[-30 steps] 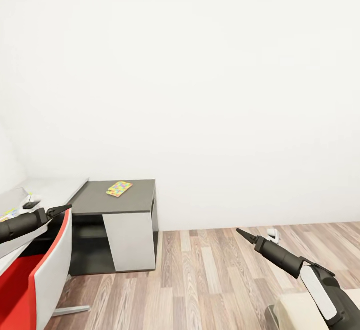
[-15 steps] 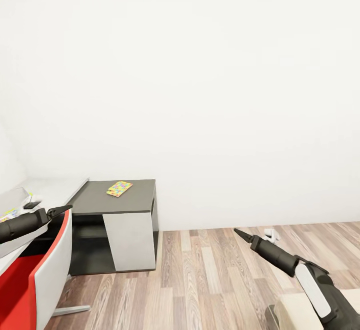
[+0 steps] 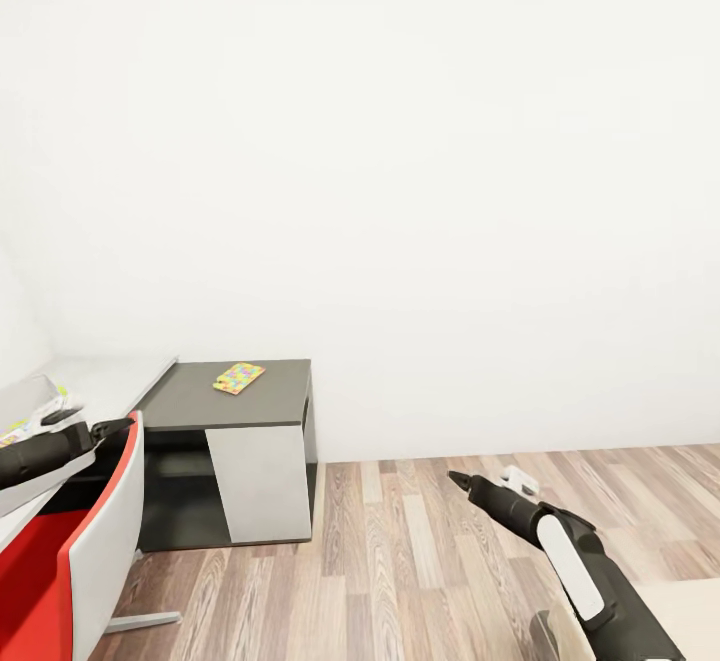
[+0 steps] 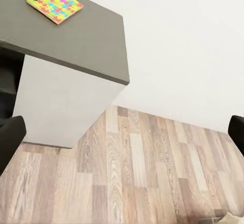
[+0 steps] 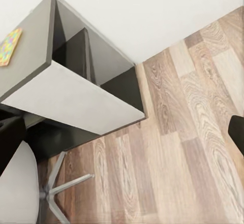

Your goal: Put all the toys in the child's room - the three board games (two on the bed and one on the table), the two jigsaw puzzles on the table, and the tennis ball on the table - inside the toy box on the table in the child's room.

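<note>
One jigsaw puzzle [image 3: 238, 377], a thin square of yellow, pink, blue and green pieces, lies flat on top of a low dark grey desk [image 3: 270, 396]. It also appears as the puzzle [image 4: 54, 2] in the left wrist view and as the puzzle [image 5: 10, 46] in the right wrist view. My left gripper [image 3: 118, 428] hovers over the red chair, left of that desk, open and empty. My right gripper [image 3: 456, 481] hangs open over the wood floor, well right of the desk. The pale table [image 3: 115, 373] adjoins the desk on the left. The toy box is partly in view on that table, at the left edge; board games and tennis ball are out of view.
A red chair with a white back [image 3: 95, 541] stands in front of the table; its metal foot [image 5: 63, 188] rests on the planks. The desk has a white side panel [image 3: 260, 481]. A beige corner [image 3: 690, 606] sits at the lower right. A blank white wall is ahead.
My right arm has swung left and a little lower over the floor. My left gripper has drawn back slightly to the left. The puzzle and furniture have stayed put.
</note>
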Controlling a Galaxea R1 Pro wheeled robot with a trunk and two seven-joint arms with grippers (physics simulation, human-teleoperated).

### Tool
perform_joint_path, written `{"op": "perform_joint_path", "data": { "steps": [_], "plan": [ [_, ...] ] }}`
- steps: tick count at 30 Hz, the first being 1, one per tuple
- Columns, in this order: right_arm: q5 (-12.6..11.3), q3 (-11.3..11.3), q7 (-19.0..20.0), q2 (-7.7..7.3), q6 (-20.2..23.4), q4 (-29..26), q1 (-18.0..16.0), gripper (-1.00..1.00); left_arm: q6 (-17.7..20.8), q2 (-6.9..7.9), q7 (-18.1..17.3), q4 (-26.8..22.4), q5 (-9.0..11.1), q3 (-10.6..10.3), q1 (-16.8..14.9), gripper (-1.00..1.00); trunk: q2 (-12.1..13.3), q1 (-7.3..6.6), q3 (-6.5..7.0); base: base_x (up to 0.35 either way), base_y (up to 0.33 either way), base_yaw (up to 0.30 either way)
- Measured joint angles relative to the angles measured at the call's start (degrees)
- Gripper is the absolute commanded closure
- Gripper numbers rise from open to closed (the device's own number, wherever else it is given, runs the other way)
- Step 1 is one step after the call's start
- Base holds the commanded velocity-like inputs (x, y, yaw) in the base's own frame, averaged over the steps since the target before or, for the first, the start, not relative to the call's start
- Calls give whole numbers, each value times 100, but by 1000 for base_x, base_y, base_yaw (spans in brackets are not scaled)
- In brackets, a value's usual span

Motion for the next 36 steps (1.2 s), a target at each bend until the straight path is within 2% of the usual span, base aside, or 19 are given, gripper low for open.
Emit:
{"op": "perform_joint_path", "data": {
  "steps": [4,7,10,11,12,13,14,16,17,19,20,25,26,30,32,36],
  "plan": [
    [15,98,-86,28,30,17,-52,-100,7,-84,217,-20,-1,-79,-58,-100,0,0,0,0,0,0],
    [18,146,-142,44,38,35,-77,-100,97,-165,565,-182,8,-200,-307,-100,0,0,0,0,0,0],
    [22,172,-173,54,34,57,-88,-100,335,-217,1126,-291,-12,-389,-710,-100,0,0,0,0,0,0],
    [24,180,-183,56,34,59,-90,-100,452,-247,1443,-315,-21,-517,-896,-100,1,0,1,0,0,0],
    [22,206,-202,63,30,59,-92,-100,587,-323,1874,-334,-8,-717,-1164,-100,1,0,1,0,0,0],
    [22,245,-231,71,22,59,-93,-100,643,-424,2082,-324,-38,-847,-1368,-100,1,0,1,0,0,0],
    [20,298,-283,77,19,60,-94,-100,682,-580,2245,-290,-56,-970,-1596,-100,1,0,1,0,0,0],
    [20,364,-372,80,13,53,-94,-100,718,-792,2399,-189,-100,-1094,-1847,-100,1,0,0,0,0,0],
    [32,429,-491,83,15,48,-94,-100,744,-1009,2563,-2,-111,-1207,-2084,-100,1,0,1,0,0,0],
    [50,484,-640,85,17,42,-96,-100,761,-1220,2771,280,-187,-1303,-2346,-100,1,0,0,0,0,0],
    [67,523,-803,86,20,34,-99,-100,763,-1382,2996,640,-243,-1369,-2615,-100,2,1,1,0,0,0],
    [81,573,-1156,84,48,17,-102,-100,732,-1714,3548,1803,-408,-1476,-3292,-100,1,0,0,0,0,0],
    [79,583,-1233,81,58,10,-103,-100,708,-1849,3669,2236,-463,-1495,-3497,-100,1,0,0,0,0,0],
    [74,604,-1297,65,70,-2,-103,-100,628,-2084,3803,2764,-640,-1561,-3738,-100,0,0,0,0,0,0],
    [73,646,-1280,52,74,-8,-103,-100,575,-2173,3848,2931,-765,-1664,-3816,-100,1,0,0,0,0,0],
    [72,746,-1121,27,75,-15,-103,-100,519,-2222,3875,3052,-879,-1810,-3874,-100,-1,-1,0,77,52,0]
  ]
}}
